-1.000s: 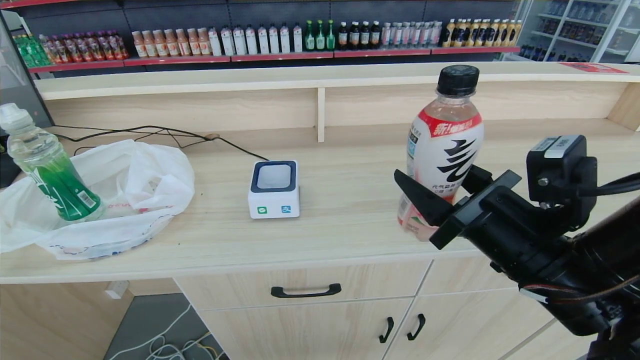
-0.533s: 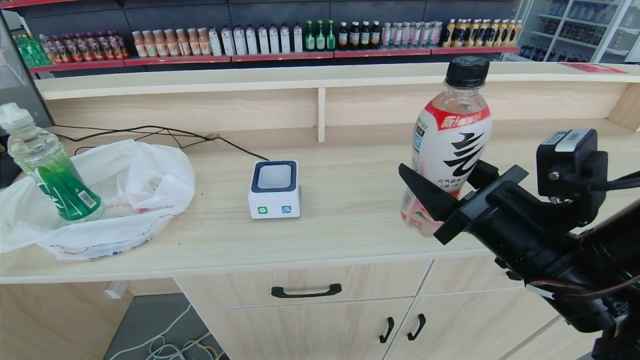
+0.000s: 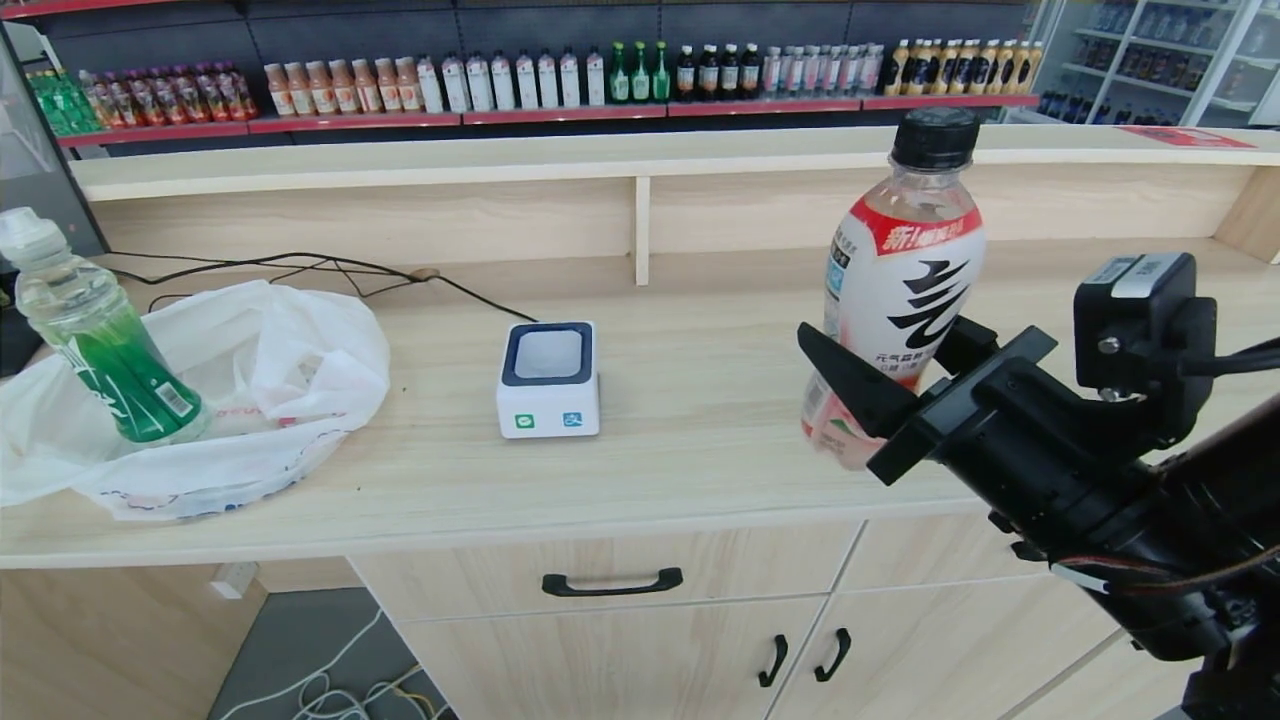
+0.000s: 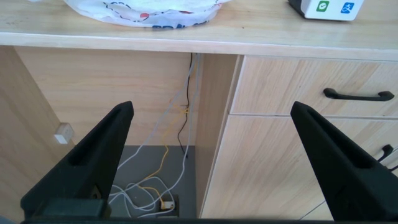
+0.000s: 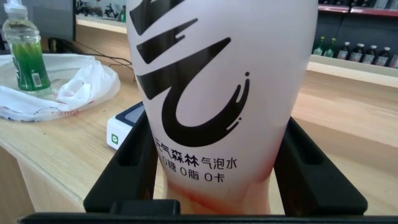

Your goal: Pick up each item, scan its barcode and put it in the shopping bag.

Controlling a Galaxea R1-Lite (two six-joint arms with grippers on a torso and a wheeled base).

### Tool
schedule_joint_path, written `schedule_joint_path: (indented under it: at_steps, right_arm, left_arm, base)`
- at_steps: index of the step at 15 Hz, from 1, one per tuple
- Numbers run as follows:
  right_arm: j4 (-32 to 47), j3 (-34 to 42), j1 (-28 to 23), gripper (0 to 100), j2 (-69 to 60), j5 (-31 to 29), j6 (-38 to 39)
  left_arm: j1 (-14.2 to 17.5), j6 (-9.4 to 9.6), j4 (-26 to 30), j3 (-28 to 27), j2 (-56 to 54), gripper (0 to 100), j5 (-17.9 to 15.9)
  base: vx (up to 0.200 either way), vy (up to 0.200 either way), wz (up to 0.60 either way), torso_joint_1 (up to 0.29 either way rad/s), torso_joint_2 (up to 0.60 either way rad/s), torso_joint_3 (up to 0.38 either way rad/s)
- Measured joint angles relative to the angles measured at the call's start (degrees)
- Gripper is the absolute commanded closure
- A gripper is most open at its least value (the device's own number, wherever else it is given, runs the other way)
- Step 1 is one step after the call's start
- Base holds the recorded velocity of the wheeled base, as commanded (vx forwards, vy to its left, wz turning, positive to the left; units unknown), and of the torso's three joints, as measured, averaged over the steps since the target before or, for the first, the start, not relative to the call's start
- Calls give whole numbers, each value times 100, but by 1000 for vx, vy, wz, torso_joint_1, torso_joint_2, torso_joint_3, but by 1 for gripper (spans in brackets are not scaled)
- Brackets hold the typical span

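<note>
My right gripper (image 3: 900, 385) is shut on a white and pink drink bottle (image 3: 900, 290) with a black cap, held upright well above the counter at the right. The same bottle (image 5: 214, 93) stands between the gripper's black fingers (image 5: 127, 171) in the right wrist view. The white barcode scanner (image 3: 548, 378) sits at mid-counter, left of the bottle. A white shopping bag (image 3: 200, 400) lies at the left with a green bottle (image 3: 95, 335) leaning in it. My left gripper (image 4: 211, 155) hangs open a little above counter height, in front of the cabinet.
A black cable (image 3: 300, 265) runs from the scanner along the counter's back. A raised wooden ledge (image 3: 640, 160) borders the far side, with store shelves of bottles (image 3: 560, 80) behind. Drawers with black handles (image 3: 612, 582) sit under the counter (image 3: 700, 470).
The right gripper has moved the white and pink bottle slightly to the right. The bag, green bottle and scanner have not moved.
</note>
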Motion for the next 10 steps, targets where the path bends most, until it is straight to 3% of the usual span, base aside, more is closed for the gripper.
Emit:
schedule_joint_path:
  at_steps: [10]
  right_arm:
    - [-13, -37, -23, 100, -41, 0, 160]
  left_arm:
    - [0, -16, -2, 0, 0, 0, 7]
  base:
    - [0, 200, 0, 5, 2, 3]
